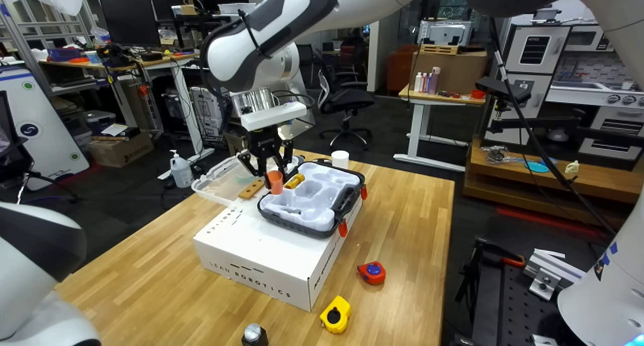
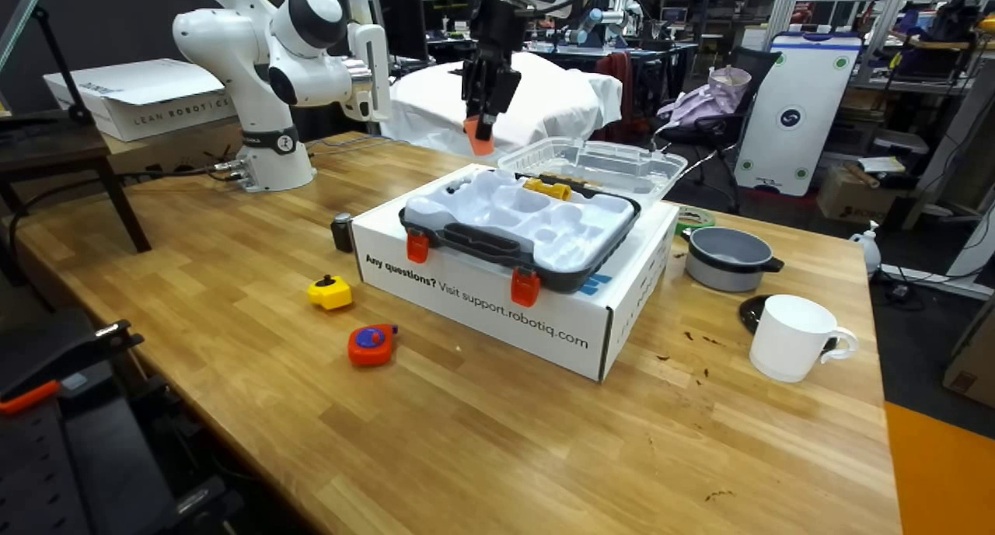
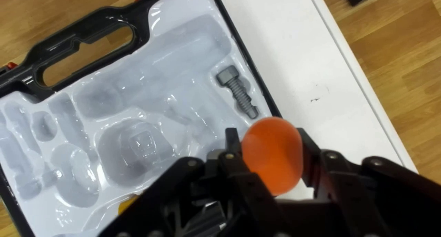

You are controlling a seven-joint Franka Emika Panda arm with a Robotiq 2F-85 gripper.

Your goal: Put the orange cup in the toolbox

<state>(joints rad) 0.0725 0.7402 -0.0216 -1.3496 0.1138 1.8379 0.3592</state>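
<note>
1. In an exterior view, saw the orange cup (image 2: 478,142) aloft near the toolbox (image 2: 544,232), with long axis tilted off upright, lower end rightward; could not tell mouth from base.
2. Noted, left to right on the wooden tabletop (image 2: 505,442), a yellow tape measure (image 2: 330,294), a white box (image 2: 474,309) beneath the toolbox, a gray pot (image 2: 727,269); beyond, white cloth (image 2: 567,99), a chair (image 2: 758,76).
3. Across the wrist view, met fingertip (image 3: 233,138), cup, fingertip: found the gripper (image 3: 270,140) pinching the orange cup.

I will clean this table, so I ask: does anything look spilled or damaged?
Yes: in an exterior view, dark marks dot the wooden table near the white mug, unlike the plain wood around them. Stains or chips, I cannot tell.
</note>
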